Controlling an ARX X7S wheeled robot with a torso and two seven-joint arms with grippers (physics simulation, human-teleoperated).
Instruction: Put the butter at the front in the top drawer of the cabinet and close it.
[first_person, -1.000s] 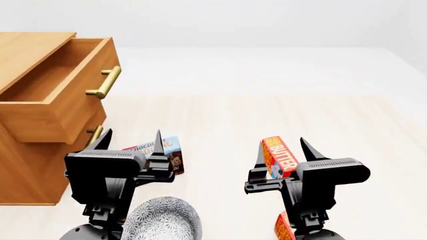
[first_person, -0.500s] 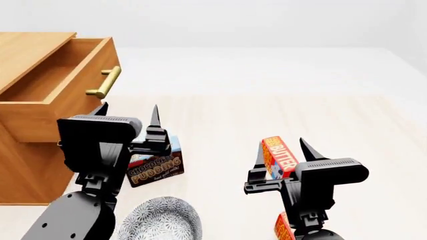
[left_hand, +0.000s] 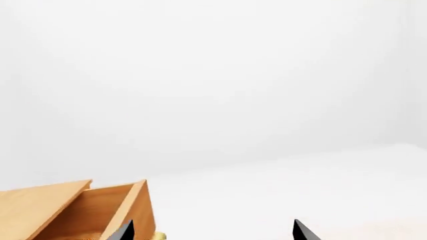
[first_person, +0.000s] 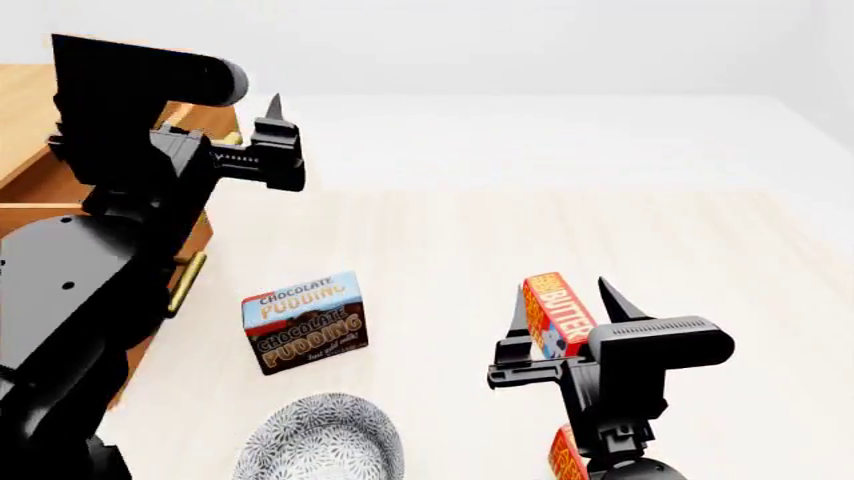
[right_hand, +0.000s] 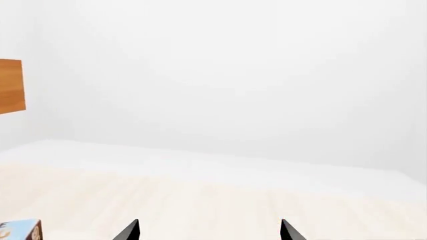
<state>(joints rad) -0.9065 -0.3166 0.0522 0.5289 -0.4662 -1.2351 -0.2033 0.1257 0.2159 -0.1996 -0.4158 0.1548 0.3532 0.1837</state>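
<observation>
Two butter cartons show in the head view. One butter (first_person: 558, 316) lies on the floor, seen between the fingers of my right gripper (first_person: 562, 296), which is open; the right wrist view shows nothing between its jaws (right_hand: 209, 231). The other butter (first_person: 566, 456) peeks out nearer me, mostly hidden by the right arm. The top drawer (first_person: 198, 232) of the cabinet (first_person: 20, 120) stands pulled open (left_hand: 100, 210). My left gripper (first_person: 227, 125) is raised in front of it, open and empty (left_hand: 212, 232).
A chocolate pudding box (first_person: 304, 322) stands on the floor left of the butter, its corner also in the right wrist view (right_hand: 20, 230). A patterned bowl (first_person: 320, 440) sits nearer me. The lower drawer's brass handle (first_person: 183, 283) shows below my left arm.
My left arm has risen from floor level by the pudding box up to the open drawer's height, uncovering the box. The right arm and both cartons have stayed put.
</observation>
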